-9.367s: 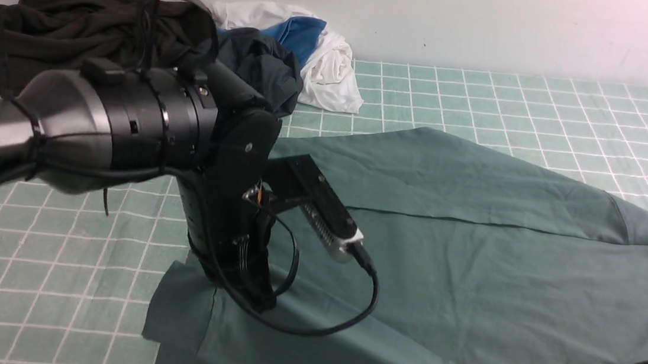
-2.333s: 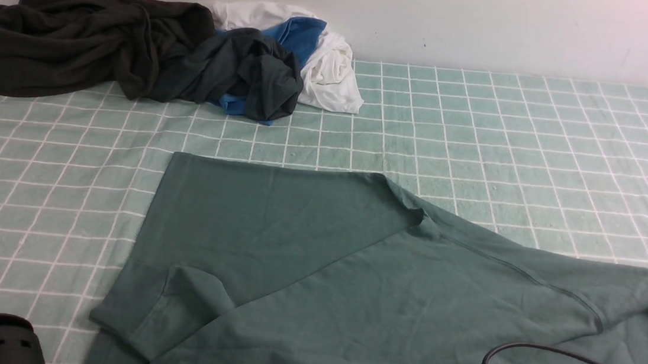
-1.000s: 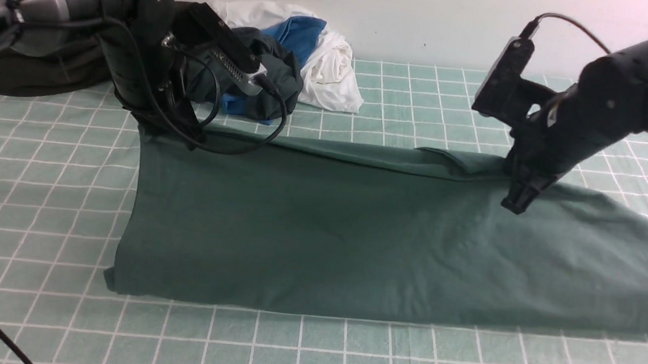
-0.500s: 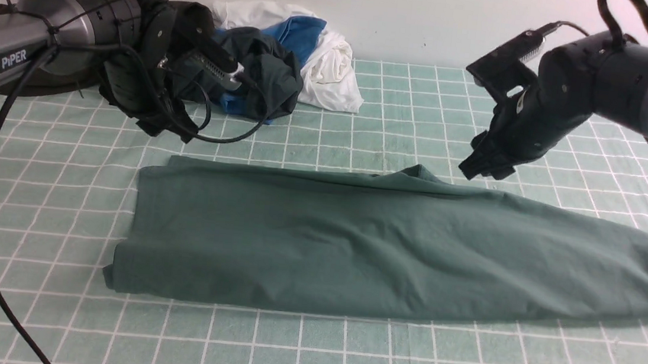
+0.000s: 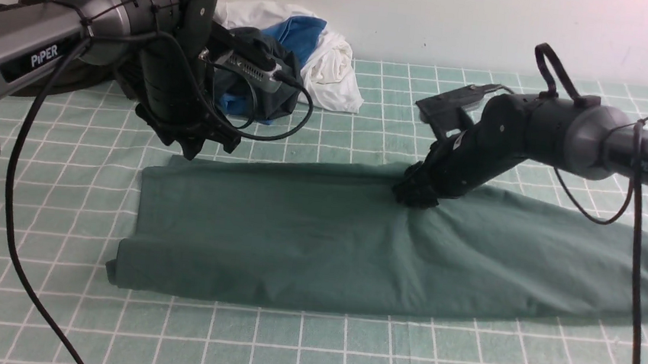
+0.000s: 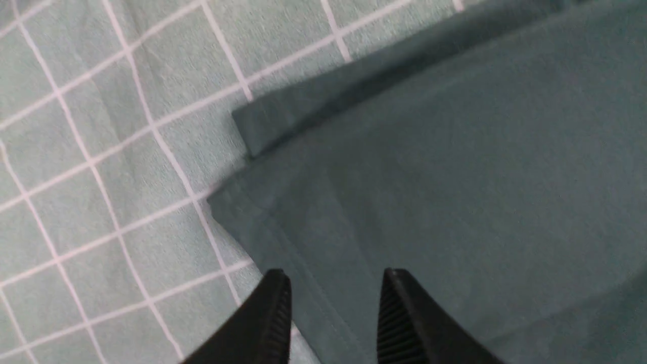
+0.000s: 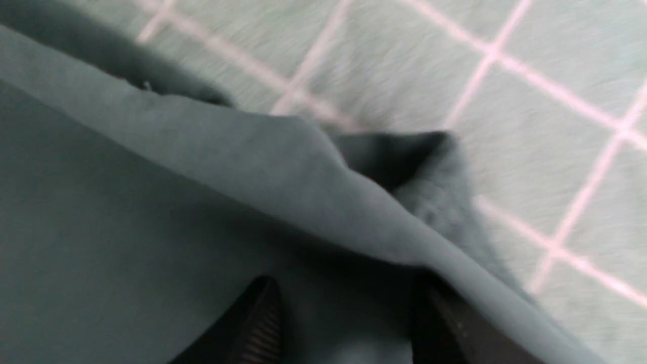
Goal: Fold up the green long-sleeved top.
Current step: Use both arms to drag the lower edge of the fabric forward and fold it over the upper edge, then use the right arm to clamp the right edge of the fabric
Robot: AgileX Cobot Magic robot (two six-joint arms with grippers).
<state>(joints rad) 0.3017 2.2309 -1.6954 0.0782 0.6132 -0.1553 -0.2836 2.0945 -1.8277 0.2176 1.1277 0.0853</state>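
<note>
The long sage-green cotton top (image 5: 295, 238) lies folded across the frame's centre, softly creased; my black left fingers (image 6: 275, 308) and right fingers (image 7: 263, 313) are spread

The front view looks forward and down between the arms, widest, taking in both hands and the bench (image 5: 307, 353). Each wrist view looks down past its own hand (image 6: 333, 313) (image 7: 349, 323), much closer. All three share the green top (image 5: 295, 238), beneath and beyond the fingertips.
</note>
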